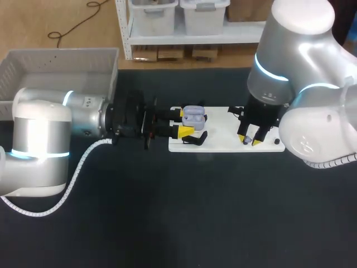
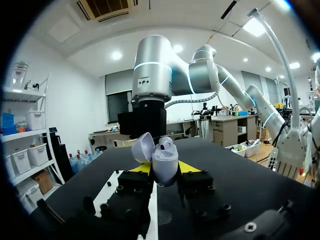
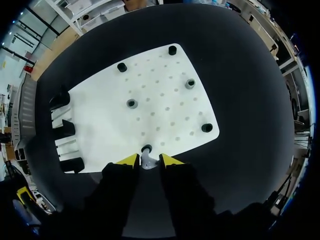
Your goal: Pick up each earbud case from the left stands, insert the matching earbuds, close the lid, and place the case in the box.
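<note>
Holds the lavender earbud case (image 2: pixel 162 160) with its lid swung open, clamped across the lower shell between both yellow tips of the left gripper (image 2: pixel 165 169). Hangs it over the left end of the white board (image 1: pixel 223 144), near the black stands (image 1: pixel 196 139). Looks light, hard and glossy, so likely to slip or twist under a loose squeeze, with the hinged lid probably the weak part. Best gripped on the body's flat sides, never on the lid, keeping the wells free. Pinches, it seems, a small pale earbud (image 3: pixel 146 161) between the narrowed tips of the right gripper (image 3: pixel 149 160), close to the board's front edge beside a dark peg. Tiny and smooth too; calls for a gentle, centred hold. Leaves the grey box (image 1: pixel 56 61) well apart, behind the left arm.
</note>
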{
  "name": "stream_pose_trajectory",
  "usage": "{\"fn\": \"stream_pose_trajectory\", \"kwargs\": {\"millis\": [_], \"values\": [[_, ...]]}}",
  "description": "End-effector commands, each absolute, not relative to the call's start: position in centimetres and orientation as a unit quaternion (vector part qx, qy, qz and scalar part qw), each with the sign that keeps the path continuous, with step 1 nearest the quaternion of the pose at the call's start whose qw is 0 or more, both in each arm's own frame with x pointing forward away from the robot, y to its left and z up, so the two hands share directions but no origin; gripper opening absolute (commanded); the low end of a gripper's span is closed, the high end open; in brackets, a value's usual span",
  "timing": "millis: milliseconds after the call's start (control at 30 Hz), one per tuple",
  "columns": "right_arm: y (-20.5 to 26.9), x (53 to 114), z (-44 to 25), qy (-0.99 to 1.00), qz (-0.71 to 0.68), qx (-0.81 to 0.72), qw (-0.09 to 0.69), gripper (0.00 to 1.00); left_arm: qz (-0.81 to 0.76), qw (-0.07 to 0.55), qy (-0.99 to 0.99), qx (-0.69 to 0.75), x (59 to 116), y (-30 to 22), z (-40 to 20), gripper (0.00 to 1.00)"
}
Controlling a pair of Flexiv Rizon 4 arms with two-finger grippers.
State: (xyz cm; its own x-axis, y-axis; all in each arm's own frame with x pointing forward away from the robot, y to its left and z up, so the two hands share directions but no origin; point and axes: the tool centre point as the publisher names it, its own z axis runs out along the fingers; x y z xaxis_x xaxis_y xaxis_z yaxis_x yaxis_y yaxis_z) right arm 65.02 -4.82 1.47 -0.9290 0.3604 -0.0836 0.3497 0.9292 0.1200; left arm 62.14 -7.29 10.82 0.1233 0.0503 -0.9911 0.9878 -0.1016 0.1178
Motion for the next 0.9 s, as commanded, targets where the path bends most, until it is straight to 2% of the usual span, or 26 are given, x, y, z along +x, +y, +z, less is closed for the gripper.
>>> {"fn": "stream_pose_trajectory", "kwargs": {"millis": [33, 133, 200, 233, 300, 600, 900], "values": [[-4.9, 65.1, 1.4, 0.981, 0.051, 0.182, 0.051, 0.25, -0.478, 0.49, 0.458, 0.567, 62.1, -7.3, 10.8, 0.0], [-4.9, 65.2, 1.4, 0.981, 0.051, 0.183, 0.05, 0.24, -0.478, 0.49, 0.458, 0.567, 62.1, -7.3, 10.8, 0.0], [-4.9, 65.2, 1.3, 0.98, 0.051, 0.183, 0.049, 0.19, -0.478, 0.49, 0.458, 0.567, 62.1, -7.3, 10.8, 0.0], [-4.9, 65.2, 1.3, 0.98, 0.051, 0.183, 0.049, 0.16, -0.478, 0.49, 0.458, 0.567, 62.1, -7.3, 10.8, 0.0], [-4.9, 65.2, 1.3, 0.98, 0.051, 0.183, 0.05, 0.0, -0.478, 0.49, 0.458, 0.567, 62.1, -7.3, 10.8, 0.0], [-4.6, 64.7, 2.6, 0.981, 0.052, 0.18, 0.054, 0.0, -0.478, 0.49, 0.458, 0.567, 62.1, -7.3, 10.8, 0.0], [-4.1, 62.9, 6.8, 0.979, 0.05, 0.185, 0.066, 0.0, -0.478, 0.49, 0.458, 0.567, 62.1, -7.3, 10.8, 0.0]]}}
